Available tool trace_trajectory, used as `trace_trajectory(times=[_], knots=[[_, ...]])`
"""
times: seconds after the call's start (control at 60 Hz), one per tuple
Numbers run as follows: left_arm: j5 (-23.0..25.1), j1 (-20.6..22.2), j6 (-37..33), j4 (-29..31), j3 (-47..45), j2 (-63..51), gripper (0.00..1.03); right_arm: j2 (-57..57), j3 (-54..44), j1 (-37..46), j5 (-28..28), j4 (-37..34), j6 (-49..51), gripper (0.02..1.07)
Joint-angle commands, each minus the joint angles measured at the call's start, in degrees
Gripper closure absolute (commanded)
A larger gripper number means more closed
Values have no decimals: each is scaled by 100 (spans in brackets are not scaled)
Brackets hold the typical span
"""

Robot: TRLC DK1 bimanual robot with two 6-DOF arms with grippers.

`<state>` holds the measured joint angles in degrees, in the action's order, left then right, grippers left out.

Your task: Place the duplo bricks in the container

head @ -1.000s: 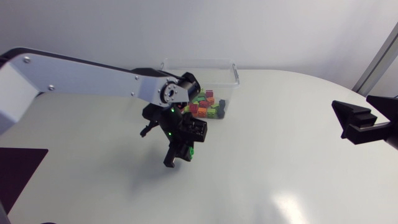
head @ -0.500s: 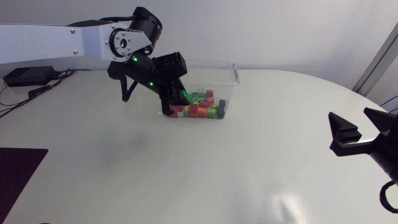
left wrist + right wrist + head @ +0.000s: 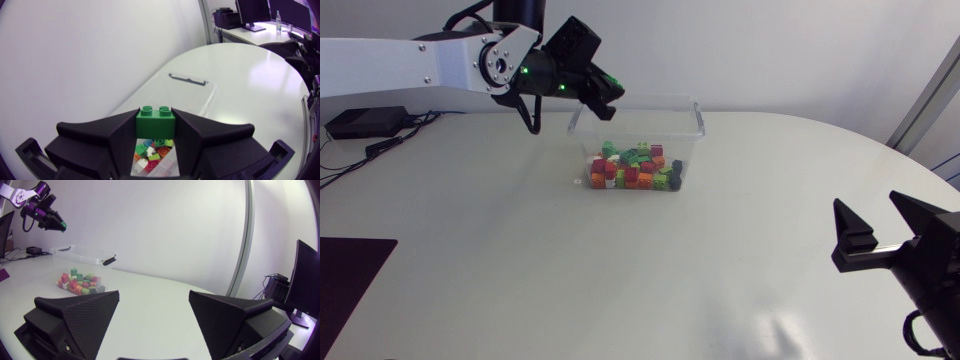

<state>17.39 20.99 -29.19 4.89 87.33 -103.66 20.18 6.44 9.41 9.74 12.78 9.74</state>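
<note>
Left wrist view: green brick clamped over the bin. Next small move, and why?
Probably open the fingers and drop it. The left gripper is shut on the green brick, and the clear container with the pile of bricks shows right below it, so a release should land inside.

left gripper (image 3: 612, 96) aloft, clamped on green brick (image 3: 155, 123); right gripper (image 3: 880, 232) also aloft, fingers spread

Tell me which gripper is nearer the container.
Left. The left gripper, shut on a green brick, hangs above the container at its rim; the right gripper, open, is far off to the container's right.
</note>
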Motion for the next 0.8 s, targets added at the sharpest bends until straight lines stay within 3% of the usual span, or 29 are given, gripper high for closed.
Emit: trace_trajectory(times=[0.0,0.183,0.517,0.683,0.733,0.783], knots=[[-157,-25,476,-401,47,-216,77,-129,-301,-132,-121,190,213,7],[-456,-25,862,-1104,223,-717,77,-630,-556,-431,-367,85,520,7],[-631,-122,1170,-1060,1207,-1834,75,-1482,-679,-510,-402,-706,714,7],[-702,-139,1337,-946,1550,-2194,58,-1597,-679,-510,-402,-891,767,7],[-702,-113,1346,-884,1559,-2203,43,-1623,-679,-510,-402,-944,784,7],[-710,-113,1346,-805,1559,-2185,36,-1667,-670,-510,-402,-1023,828,7]])
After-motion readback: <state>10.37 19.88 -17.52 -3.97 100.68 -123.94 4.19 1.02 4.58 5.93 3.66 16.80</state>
